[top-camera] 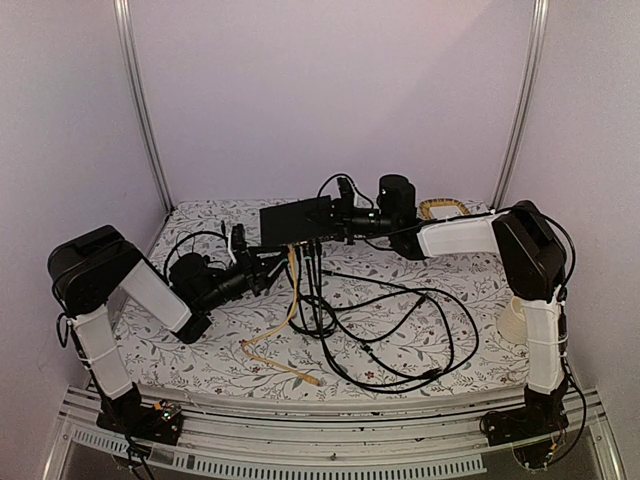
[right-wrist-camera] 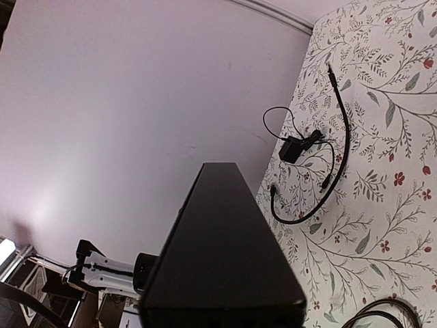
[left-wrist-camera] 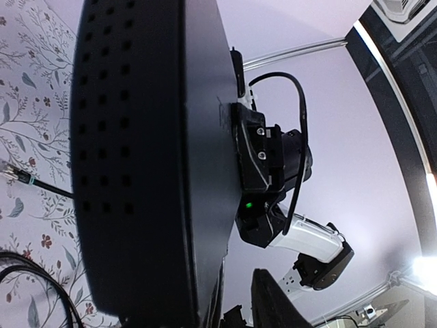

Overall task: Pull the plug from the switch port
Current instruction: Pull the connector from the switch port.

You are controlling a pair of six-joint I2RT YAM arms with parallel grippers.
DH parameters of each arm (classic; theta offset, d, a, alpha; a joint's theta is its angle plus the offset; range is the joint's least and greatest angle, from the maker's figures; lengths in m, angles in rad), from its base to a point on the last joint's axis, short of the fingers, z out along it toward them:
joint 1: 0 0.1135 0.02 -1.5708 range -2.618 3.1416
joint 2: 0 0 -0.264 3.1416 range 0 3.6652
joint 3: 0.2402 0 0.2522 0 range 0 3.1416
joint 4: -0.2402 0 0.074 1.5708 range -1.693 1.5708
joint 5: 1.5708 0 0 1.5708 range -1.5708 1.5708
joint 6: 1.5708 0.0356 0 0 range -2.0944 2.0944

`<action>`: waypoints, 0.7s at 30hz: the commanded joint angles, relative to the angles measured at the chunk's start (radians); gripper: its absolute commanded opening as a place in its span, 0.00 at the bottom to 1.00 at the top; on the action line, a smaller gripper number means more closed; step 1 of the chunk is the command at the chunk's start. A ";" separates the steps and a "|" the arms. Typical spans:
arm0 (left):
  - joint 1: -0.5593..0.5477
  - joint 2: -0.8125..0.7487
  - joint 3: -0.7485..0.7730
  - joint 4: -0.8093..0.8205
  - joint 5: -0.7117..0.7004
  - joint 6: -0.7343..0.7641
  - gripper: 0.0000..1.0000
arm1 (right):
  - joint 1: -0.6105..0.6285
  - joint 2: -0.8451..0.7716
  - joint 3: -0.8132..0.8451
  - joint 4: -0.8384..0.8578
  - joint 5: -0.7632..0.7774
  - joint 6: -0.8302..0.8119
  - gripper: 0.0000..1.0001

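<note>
The left arm (top-camera: 150, 290) and right arm (top-camera: 455, 238) I drove had white shells between bulky black joints, with black cables (left-wrist-camera: 301, 109) looping alongside. The right tool (left-wrist-camera: 232, 137) was black, with silver screws (left-wrist-camera: 260, 133) and a green light (left-wrist-camera: 249, 203).

Flat black rectangular switch (top-camera: 295, 220): right end gripped by right gripper (top-camera: 338, 222); near port edge crowded by left gripper (top-camera: 278, 262), looped black cables (top-camera: 318, 300), tan flat cable (top-camera: 280, 364); bare floral-printed cloth (top-camera: 200, 215) open to its left.
</note>
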State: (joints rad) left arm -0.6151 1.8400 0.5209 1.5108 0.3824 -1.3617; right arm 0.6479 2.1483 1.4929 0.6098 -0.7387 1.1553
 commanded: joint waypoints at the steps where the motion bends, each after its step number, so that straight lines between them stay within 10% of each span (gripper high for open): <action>1: 0.001 -0.027 -0.030 0.089 -0.005 0.006 0.37 | -0.006 -0.030 0.021 0.085 0.026 0.010 0.02; 21: 0.060 0.050 0.011 0.134 0.043 -0.007 0.35 | -0.013 -0.010 0.016 0.115 -0.051 0.051 0.02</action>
State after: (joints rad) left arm -0.5663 1.8553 0.5030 1.5284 0.3931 -1.3643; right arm 0.6403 2.1487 1.4868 0.6170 -0.7696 1.1858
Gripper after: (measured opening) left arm 0.352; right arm 0.253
